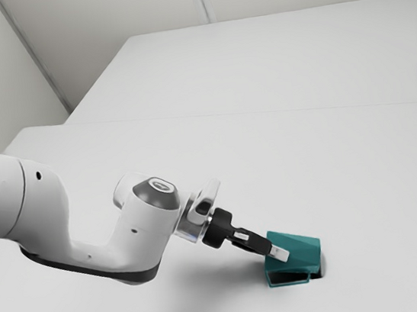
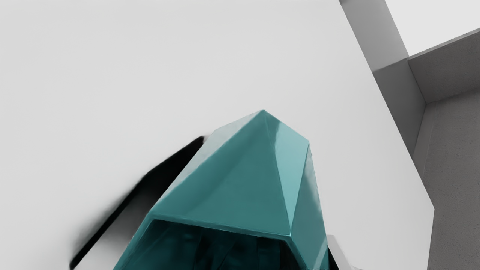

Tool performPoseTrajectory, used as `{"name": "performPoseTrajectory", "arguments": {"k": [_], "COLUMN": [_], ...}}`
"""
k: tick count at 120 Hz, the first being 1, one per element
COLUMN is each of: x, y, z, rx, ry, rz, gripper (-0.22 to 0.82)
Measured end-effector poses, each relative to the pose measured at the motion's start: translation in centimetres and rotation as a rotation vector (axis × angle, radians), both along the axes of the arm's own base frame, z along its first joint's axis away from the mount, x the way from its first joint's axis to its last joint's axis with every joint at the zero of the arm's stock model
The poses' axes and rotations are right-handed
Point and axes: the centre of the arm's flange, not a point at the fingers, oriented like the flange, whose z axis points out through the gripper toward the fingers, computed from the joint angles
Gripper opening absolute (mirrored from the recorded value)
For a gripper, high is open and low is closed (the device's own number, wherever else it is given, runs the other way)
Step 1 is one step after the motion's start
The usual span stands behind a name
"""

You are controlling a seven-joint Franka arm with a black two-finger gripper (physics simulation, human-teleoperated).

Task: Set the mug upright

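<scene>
On the bench [image 1: 383,194], the mug [image 1: 304,249] lies tipped, not upright, its open end toward the gripper [image 1: 280,253]. The gripper reaches right to it, but whether it grasps the mug or is released, I cannot tell.

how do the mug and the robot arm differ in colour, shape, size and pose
The mug is teal; the arm is mostly white.
The mug has flat, angular faces, while the arm has rounded segments.
The mug is much smaller than the arm.
The mug is tipped over, whereas the arm reaches in from the exterior view's left.
</scene>
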Motion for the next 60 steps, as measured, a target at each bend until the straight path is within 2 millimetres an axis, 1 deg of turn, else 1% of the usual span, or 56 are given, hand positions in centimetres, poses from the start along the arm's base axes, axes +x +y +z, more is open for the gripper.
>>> {"name": "performPoseTrajectory", "arguments": {"k": [29,40,48,60], "x": [0.3,0.8,1.5,2.7], "y": [-0.3,-0.3,0.4,2.1], "z": [2.6,4.0,4.9,5.9], "rx": [0.007,0.04,0.077,0.141], "ry": [-0.063,-0.105,-0.132,-0.154], "rz": [-0.023,-0.068,-0.095,-0.116], "gripper": [-0.14,-0.14,-0.14,-0.14]}}
